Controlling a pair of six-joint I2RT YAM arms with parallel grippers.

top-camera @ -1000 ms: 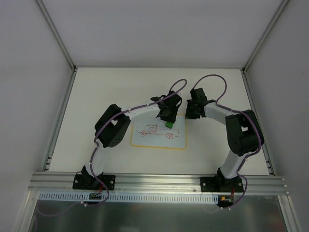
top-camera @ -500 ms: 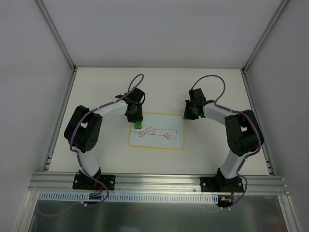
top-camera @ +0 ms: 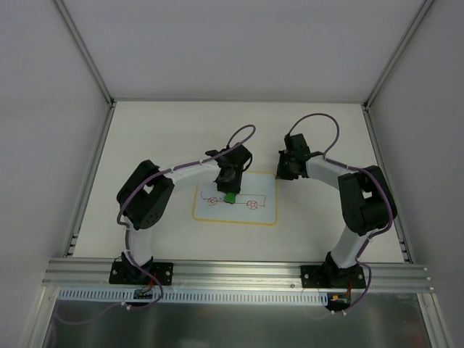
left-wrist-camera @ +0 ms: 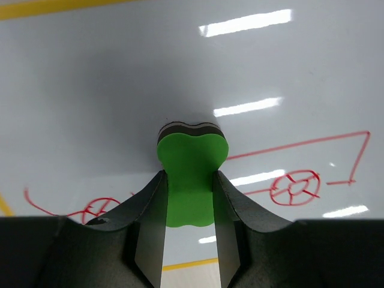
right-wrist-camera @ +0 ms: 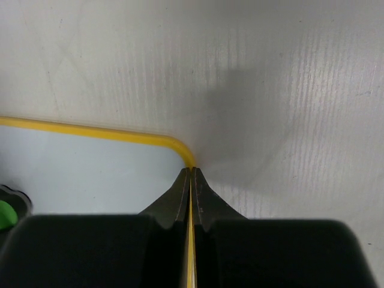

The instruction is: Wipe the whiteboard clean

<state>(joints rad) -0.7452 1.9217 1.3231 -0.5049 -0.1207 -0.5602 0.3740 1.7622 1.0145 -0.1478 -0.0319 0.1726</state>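
Observation:
The whiteboard (top-camera: 255, 214), white with a yellow border, lies flat on the table and bears a red vehicle drawing (top-camera: 250, 204). My left gripper (top-camera: 229, 194) is shut on the green eraser (top-camera: 229, 197) and presses it on the board over the drawing. In the left wrist view the eraser (left-wrist-camera: 191, 180) sits between my fingers, with red wheels (left-wrist-camera: 293, 187) and lines around it. My right gripper (top-camera: 285, 173) is shut on the board's far right corner; the right wrist view shows the yellow edge (right-wrist-camera: 189, 258) pinched between the closed jaws (right-wrist-camera: 191, 180).
The board lies mid-table on a white surface (top-camera: 167, 130). White walls enclose the left, back and right. An aluminium rail (top-camera: 239, 272) runs along the near edge by the arm bases.
My left gripper with the eraser swept from the board's upper right to its upper left, then back to the middle over the drawing. Most of the drawing is still there. The right gripper stayed put.

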